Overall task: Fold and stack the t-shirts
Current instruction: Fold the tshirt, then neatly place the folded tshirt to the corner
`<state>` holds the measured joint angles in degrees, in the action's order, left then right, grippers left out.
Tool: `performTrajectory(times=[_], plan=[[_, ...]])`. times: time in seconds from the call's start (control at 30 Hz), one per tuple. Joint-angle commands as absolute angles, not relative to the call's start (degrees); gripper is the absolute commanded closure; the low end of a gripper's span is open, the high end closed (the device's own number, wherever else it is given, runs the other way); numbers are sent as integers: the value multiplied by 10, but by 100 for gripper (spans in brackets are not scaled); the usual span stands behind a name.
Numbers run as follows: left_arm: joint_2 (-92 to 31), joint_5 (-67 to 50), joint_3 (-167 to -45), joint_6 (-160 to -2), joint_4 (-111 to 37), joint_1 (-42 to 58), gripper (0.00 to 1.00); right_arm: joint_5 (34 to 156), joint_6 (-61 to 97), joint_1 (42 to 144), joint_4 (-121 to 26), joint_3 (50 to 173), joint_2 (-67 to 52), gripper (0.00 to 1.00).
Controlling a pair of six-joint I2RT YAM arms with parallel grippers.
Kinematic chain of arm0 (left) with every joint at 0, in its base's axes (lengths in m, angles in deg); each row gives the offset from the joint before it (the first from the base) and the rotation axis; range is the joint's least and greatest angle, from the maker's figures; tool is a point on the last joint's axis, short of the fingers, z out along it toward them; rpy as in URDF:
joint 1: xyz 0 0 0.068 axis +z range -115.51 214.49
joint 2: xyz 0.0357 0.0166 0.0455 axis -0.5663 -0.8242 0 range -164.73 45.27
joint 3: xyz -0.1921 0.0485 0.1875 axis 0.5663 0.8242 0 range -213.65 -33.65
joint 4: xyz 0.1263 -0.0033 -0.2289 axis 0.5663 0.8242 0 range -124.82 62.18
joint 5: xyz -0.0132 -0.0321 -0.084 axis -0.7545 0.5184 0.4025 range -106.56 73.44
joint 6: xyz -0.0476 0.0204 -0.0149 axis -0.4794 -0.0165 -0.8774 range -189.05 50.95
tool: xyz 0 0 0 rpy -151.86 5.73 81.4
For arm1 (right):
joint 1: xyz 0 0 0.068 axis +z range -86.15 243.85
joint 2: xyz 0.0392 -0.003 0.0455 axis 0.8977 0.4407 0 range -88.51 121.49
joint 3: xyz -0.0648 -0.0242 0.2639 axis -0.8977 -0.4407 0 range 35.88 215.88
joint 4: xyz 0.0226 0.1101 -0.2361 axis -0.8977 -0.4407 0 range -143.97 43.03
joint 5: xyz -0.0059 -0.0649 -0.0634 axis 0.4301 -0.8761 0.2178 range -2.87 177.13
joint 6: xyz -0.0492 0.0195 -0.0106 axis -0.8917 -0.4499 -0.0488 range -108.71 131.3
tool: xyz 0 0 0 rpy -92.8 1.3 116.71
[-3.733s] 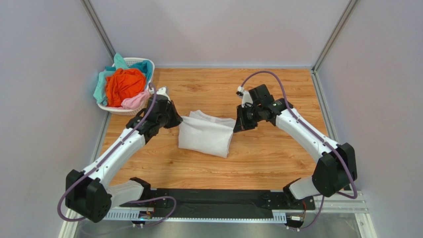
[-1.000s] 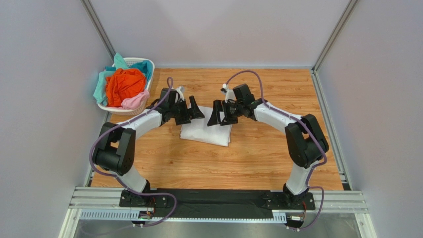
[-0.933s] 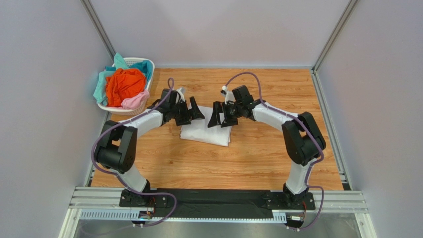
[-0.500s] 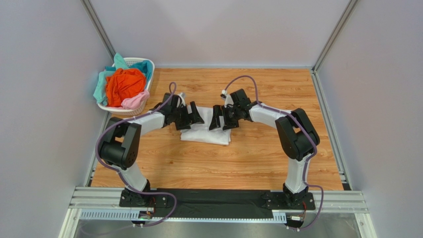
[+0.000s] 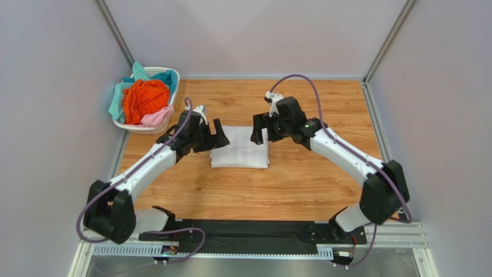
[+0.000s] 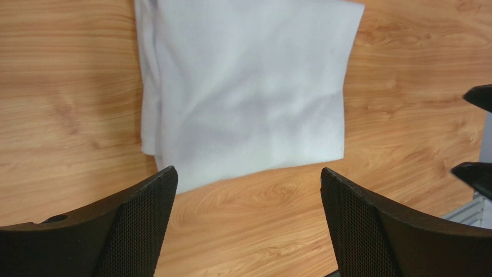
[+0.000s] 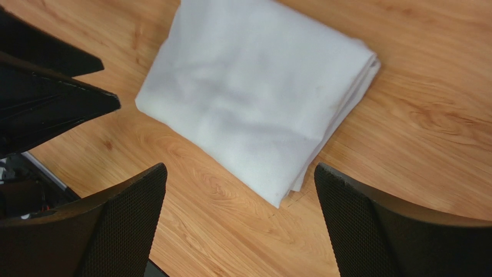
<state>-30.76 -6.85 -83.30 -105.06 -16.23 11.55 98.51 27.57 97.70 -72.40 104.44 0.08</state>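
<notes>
White folded t-shirt (image 5: 239,154), one, left pincer (image 6: 245,173) spread, right pincer (image 7: 239,167) spread, several coloured shirts (image 5: 144,99) in one basket (image 5: 175,81).

The folded t-shirt (image 5: 239,154) lies mid-way on the desk (image 5: 300,190) between the left tool (image 5: 212,137) and right tool (image 5: 263,134), with the basket (image 5: 174,78) holding other t-shirts (image 5: 144,98) at the far left corner

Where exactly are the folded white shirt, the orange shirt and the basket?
folded white shirt (image 5: 240,154), top view, middle of its upper face.
orange shirt (image 5: 144,99), top view, centre of the bunched cloth.
basket (image 5: 175,82), top view, its right rim.
</notes>
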Motion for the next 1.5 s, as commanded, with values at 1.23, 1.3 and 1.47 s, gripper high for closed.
performTrajectory(times=[1.23,1.3,1.47], plan=[[-11,-340,-841,-1109,142,114,0,872,386,992,-765,1110,236,55],[-16,-341,-841,-1107,141,114,0,851,388,993,-772,1105,235,70],[-18,-344,-838,-1105,134,114,0,802,400,993,-806,1070,206,100]])
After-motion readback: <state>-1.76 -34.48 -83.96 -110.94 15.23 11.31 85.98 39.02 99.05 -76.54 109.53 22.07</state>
